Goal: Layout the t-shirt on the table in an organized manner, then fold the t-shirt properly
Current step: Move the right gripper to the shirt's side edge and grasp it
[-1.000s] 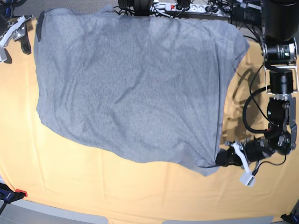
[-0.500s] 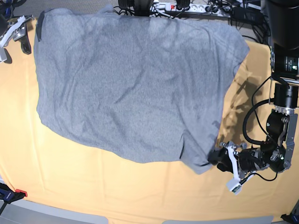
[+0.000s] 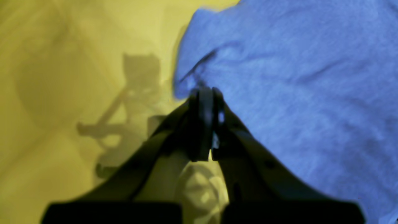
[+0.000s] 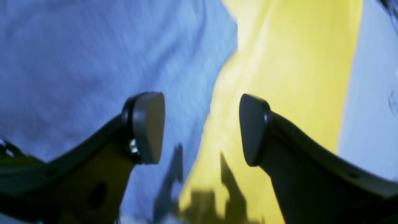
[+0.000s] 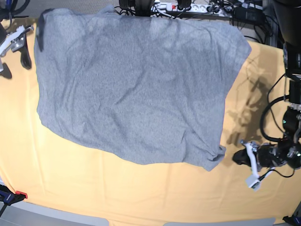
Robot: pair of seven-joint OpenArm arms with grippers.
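In the left wrist view, the left end effector (image 3: 205, 124) had its jaws pressed together with nothing visibly between them, its tips just at the rumpled corner of the t-shirt (image 3: 295, 93); whether they touched the cloth could not be told through the blur, and the tabletop (image 3: 62, 77) beside it carried the arm's shadow. In the right wrist view, the right end effector (image 4: 202, 127) stood wide and empty, hovering over the line where the t-shirt (image 4: 93, 62) edge met the tabletop (image 4: 279, 62), one finger above cloth and the other above bare yellow. In the base view, the t-shirt (image 5: 136, 89) lay spread flat across the upper middle of the tabletop (image 5: 117, 188), plain grey side up, faintly wrinkled, with a small bunched corner at its lower right; the left end effector (image 5: 240, 157) sat just beside that corner with a gap showing, and the right end effector (image 5: 14, 44) hung near the far upper corner. The shirt looked light, soft and limp, likely to sag, drag and crease rather than keep any shape, so a pinch right at a hem corner or sleeve edge, catching both layers, seemed the soundest hold.
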